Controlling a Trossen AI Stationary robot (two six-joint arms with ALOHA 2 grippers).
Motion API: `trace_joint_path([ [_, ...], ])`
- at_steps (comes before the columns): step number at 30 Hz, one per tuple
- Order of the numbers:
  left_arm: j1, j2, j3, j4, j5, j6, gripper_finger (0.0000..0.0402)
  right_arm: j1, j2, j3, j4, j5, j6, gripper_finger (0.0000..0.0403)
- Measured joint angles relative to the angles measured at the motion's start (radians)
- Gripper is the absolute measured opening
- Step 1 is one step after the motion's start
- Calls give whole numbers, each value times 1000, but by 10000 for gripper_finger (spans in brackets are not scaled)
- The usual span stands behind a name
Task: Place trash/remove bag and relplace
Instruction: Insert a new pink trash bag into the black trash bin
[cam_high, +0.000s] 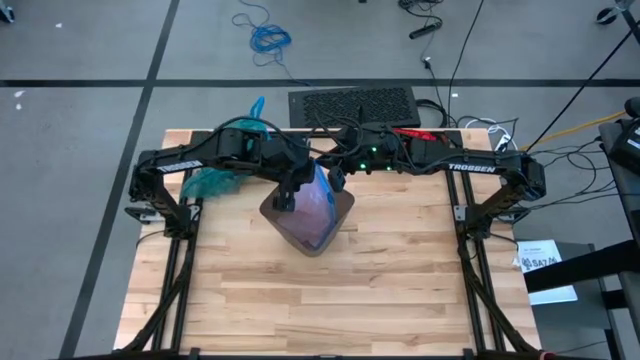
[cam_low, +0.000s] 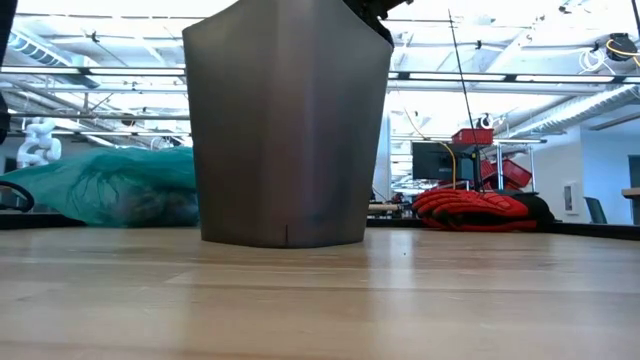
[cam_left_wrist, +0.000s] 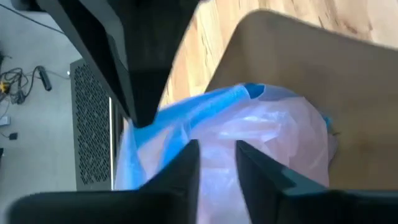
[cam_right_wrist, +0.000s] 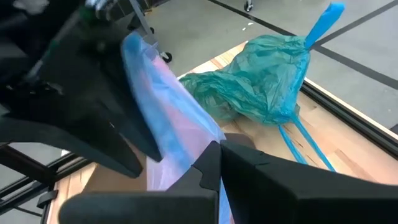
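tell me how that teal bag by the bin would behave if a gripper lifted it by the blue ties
The teal bag looks thin and crumpled, so it would probably sag and swing, not hold shape. It sits bulged on the table beside the bin, so some weight inside seems likely. The blue ties look narrow and smooth, so they might slip through the fingers.

The bin (cam_high: 308, 213) stands on the table (cam_high: 300, 300), nearer the far edge than the near one. A liner (cam_high: 318, 203) sits in it. The tied bag (cam_high: 212, 182) lies to its left (toward the far left corner).
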Motion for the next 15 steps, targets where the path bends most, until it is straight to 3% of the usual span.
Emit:
trace_joint_path([
  [4, 0, 0, 0, -31, 1, -8, 16, 0, 0, 0, 15, 0, 0, 0],
  [15, -19, -45, 0, -65, 9, -82, 1, -7, 0, 0, -1, 0, 0, 0],
])
